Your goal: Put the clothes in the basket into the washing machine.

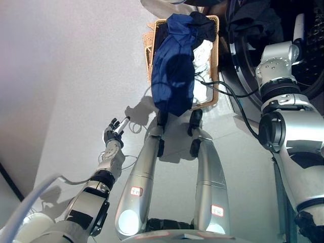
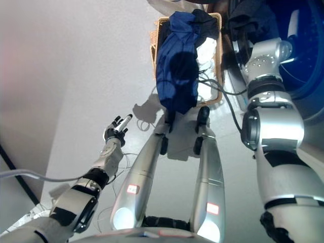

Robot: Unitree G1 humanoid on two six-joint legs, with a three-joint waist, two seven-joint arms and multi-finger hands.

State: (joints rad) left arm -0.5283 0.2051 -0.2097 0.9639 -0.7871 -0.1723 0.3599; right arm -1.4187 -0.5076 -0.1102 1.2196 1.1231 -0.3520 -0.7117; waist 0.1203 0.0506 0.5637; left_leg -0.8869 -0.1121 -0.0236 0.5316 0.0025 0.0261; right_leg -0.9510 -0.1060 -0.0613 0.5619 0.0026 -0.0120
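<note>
A wicker basket (image 1: 148,44) stands on the floor ahead of me. A big blue garment (image 1: 174,66) hangs over its front rim, with a dark cloth (image 1: 205,24) and a white cloth (image 1: 203,54) behind it. The washing machine (image 1: 311,76) is at the right, and dark clothes (image 1: 250,23) lie at its round opening. My right arm (image 1: 277,66) reaches up to that opening, and its hand is inside the drum, to the right of the dark clothes. My left hand (image 1: 115,132) hangs open and empty over the floor, to the left of the basket and nearer to me.
The light floor (image 1: 76,76) stretches left of the basket. A dark strip (image 1: 7,179) runs along the lower left edge. The machine's front closes off the right side.
</note>
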